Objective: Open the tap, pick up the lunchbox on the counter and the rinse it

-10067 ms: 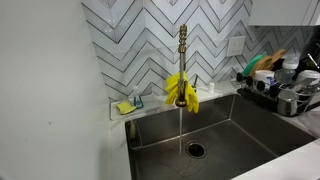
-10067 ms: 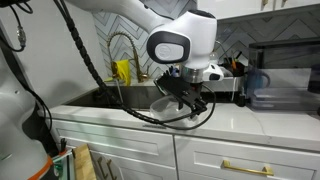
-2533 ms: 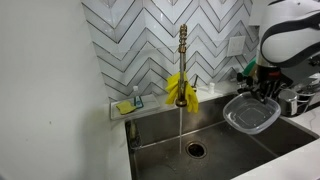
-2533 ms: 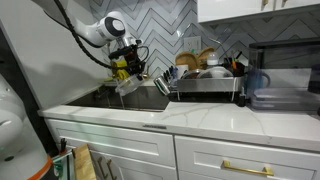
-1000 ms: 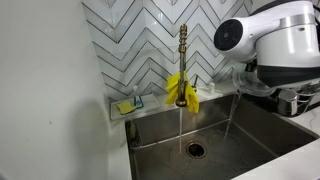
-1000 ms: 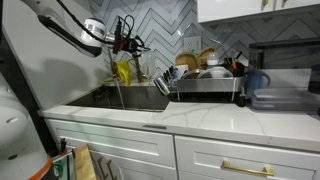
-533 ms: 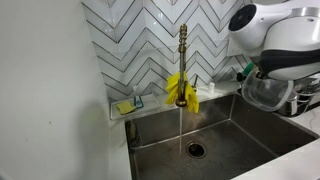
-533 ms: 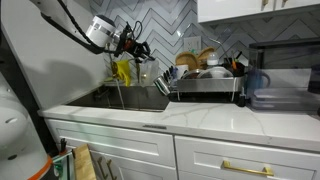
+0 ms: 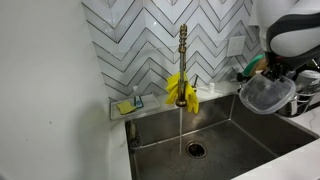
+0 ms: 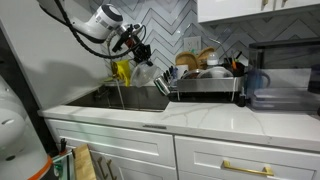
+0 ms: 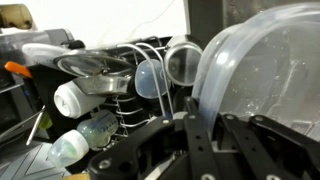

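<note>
The brass tap [image 9: 182,48] stands behind the steel sink [image 9: 240,135], yellow gloves [image 9: 181,90] draped over its lower part and a stream of water [image 9: 180,125] falling from it. My gripper [image 9: 268,72] is shut on the rim of the translucent lunchbox [image 9: 265,94], which hangs tilted on edge above the sink's right side, apart from the stream. In the other exterior view the gripper [image 10: 136,48] holds the lunchbox [image 10: 146,72] above the basin, beside the white counter [image 10: 210,118]. In the wrist view the black fingers [image 11: 195,135] pinch the lunchbox [image 11: 262,70] wall.
A dish rack [image 10: 205,85] full of bowls, cups and bottles stands close beside the lunchbox, also seen in the wrist view [image 11: 100,95]. A small sponge holder [image 9: 128,105] sits on the ledge left of the tap. The chevron tiled wall [image 9: 150,40] rises behind.
The gripper has carried the lunchbox sideways, up and nearer to the tap, turning it more on edge. Water keeps running.
</note>
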